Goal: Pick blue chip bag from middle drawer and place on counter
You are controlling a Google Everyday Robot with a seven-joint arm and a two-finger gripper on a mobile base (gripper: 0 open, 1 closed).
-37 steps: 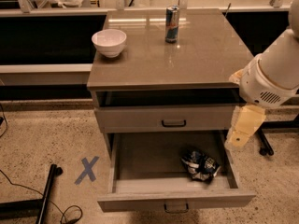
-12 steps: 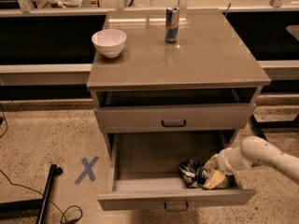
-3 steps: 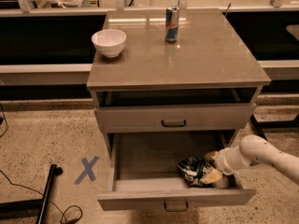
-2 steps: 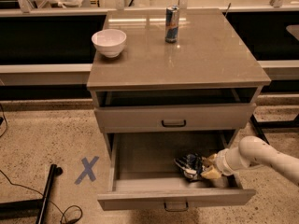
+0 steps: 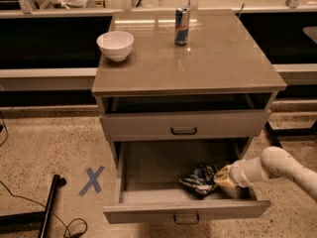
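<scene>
The blue chip bag (image 5: pixel 199 178) lies crumpled on the floor of the open middle drawer (image 5: pixel 185 210), toward its front right. My gripper (image 5: pixel 224 181) reaches into the drawer from the right on a white arm (image 5: pixel 277 166). Its tan fingers (image 5: pixel 228 184) are closed on the bag's right end, and the bag still rests on the drawer floor. The counter (image 5: pixel 198 58) tops the grey cabinet above.
A white bowl (image 5: pixel 115 44) stands at the counter's back left. A tall blue-and-silver can (image 5: pixel 182 19) stands at its back middle. The upper drawer (image 5: pixel 183 125) is shut. A blue X mark (image 5: pixel 92 180) and a black pole (image 5: pixel 49 207) are on the floor at left.
The gripper came down from beside the cabinet into the drawer. Over the last second it pressed in on the bag, and the bag bunched up and shifted a little left.
</scene>
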